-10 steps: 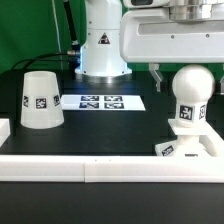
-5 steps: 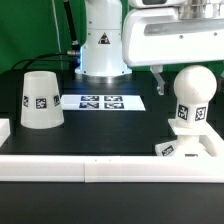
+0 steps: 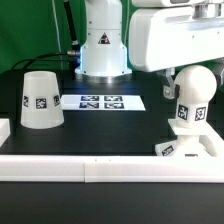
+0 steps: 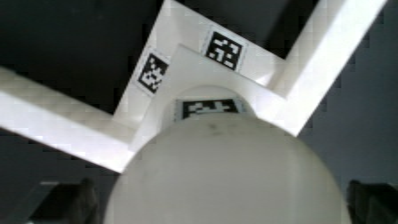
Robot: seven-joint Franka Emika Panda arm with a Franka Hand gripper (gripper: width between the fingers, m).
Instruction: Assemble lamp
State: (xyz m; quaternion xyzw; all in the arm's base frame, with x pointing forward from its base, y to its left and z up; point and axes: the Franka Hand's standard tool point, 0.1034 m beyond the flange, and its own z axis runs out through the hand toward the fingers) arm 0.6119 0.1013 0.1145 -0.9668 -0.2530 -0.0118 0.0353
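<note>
The lamp's round bulb stands upright on its tagged stem in the low blocky base at the exterior view's right, by the white rail. My gripper is open round the bulb's head, one finger showing beside it. In the wrist view the bulb fills the space between my gripper's dark fingers, with thin gaps on both sides. The tagged base shows beyond it. The cone shade stands mouth down, far off at the exterior view's left.
A raised white rail runs along the front edge and turns a corner beside the base. The marker board lies flat mid-table. The white robot pedestal stands behind it.
My gripper has turned and shifted slightly, and its fingers now straddle the bulb's head. The bulb has turned a little in the base; the base and the shade have not moved.
</note>
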